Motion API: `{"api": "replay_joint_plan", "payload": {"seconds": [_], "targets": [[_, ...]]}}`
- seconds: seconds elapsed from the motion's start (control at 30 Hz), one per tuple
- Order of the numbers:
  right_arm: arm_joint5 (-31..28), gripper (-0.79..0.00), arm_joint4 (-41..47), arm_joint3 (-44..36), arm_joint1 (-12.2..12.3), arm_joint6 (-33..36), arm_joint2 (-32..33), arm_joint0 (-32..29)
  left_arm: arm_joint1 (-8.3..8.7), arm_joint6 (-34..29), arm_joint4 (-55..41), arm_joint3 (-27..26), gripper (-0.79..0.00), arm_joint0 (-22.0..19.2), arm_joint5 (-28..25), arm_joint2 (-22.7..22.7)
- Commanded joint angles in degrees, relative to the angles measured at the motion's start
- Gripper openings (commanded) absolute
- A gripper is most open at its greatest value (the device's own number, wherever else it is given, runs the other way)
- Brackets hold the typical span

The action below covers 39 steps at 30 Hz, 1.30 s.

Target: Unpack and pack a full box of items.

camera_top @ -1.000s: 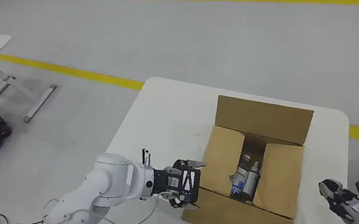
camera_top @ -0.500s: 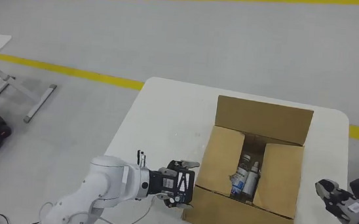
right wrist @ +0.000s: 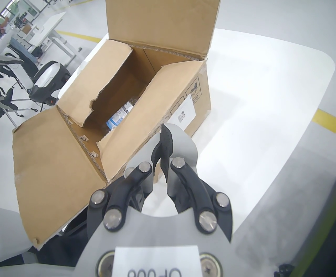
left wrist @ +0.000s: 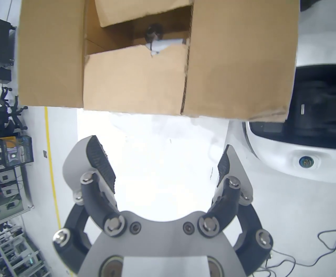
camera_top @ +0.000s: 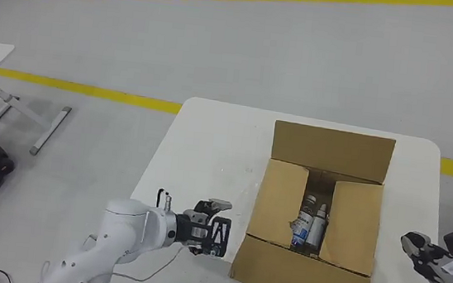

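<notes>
Flaps [camera_top: 280, 199] are crowding the bottles [camera_top: 310, 222].
I'm holding my left gripper [left wrist: 159, 154] wide open, empty, beside the box [left wrist: 236, 52]; half-folded flaps may snag it.

Side flaps [camera_top: 278, 201] overhang the box [camera_top: 332, 148] opening.

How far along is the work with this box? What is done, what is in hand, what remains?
Done: the box stands on the table with its top flaps open. In hand: nothing; the left tool is open and empty beside the box, and the right tool is shut and empty. Left: the bottles lie inside, so unpacking and repacking have not begun.
</notes>
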Motion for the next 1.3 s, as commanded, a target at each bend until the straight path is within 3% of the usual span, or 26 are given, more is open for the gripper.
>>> {"api": "replay_joint_plan", "payload": {"seconds": [0.0, 0.17, 0.3, 0.37, 0.47, 0.57, 0.7, 0.9, 0.93, 0.97, 1.17, 1.27], "targets": [[0.0, -0.785, -0.1, 0.0, 0.0, 0.0, -0.1, -0.1, 1.3, 4.6, 6.5, 0.2, 0.0, 1.8, 0.0, 0.9], [0.0, -0.785, -0.3, -0.1, 0.2, -0.1, -0.1, -0.2, 2.92, 13.6, 13.3, 2.6, 0.0, 3.7, 0.3, 2.5], [0.1, -0.785, -0.5, -0.3, 0.3, -0.2, -0.1, -0.3, 3.16, 18.6, 16.6, 4.0, 0.0, 2.8, 4.2, 5.3], [0.2, -0.785, -0.6, -0.4, 0.3, -0.2, -0.1, -0.3, 3.17, 20.9, 17.3, 4.2, -0.08, 1.7, 5.8, 7.2], [0.2, -0.785, -0.7, -0.5, 0.4, -0.4, -0.2, -0.5, 3.11, 22.8, 18.3, 4.9, -0.416, -0.5, 7.2, 10.0], [0.3, -0.785, -0.6, -0.5, 0.4, -0.5, -0.2, -0.7, 2.89, 23.3, 18.6, 6.2, -0.511, -2.9, 8.0, 13.2], [0.4, -0.785, -0.6, -0.5, 0.5, -0.6, 0.1, -1.0, 2.64, 23.5, 18.7, 7.9, -0.785, -5.9, 8.4, 16.3], [0.6, -0.785, -0.5, 0.1, 0.6, -0.8, 0.1, -1.1, 2.51, 23.9, 14.2, 8.9, -0.785, -7.7, 7.6, 16.4], [0.6, -0.785, -0.5, 0.1, 0.6, -0.9, 0.1, -1.0, 2.51, 23.6, 13.2, 9.0, -0.496, -7.7, 7.4, 16.1], [0.6, -0.785, -0.5, 0.2, 0.7, -0.8, -0.1, -0.9, 2.49, 23.1, 12.2, 9.0, 0.0, -7.8, 7.4, 15.7], [0.3, -0.785, -0.7, 1.2, 0.7, -0.8, -1.2, 0.0, 1.98, 18.7, 2.4, 9.0, 0.0, -9.7, 8.2, 14.1], [0.6, -0.785, -0.5, 1.8, 0.8, -0.8, -1.3, 0.4, 1.42, 13.6, -2.3, 9.7, 0.0, -12.2, 10.7, 14.5]]}}
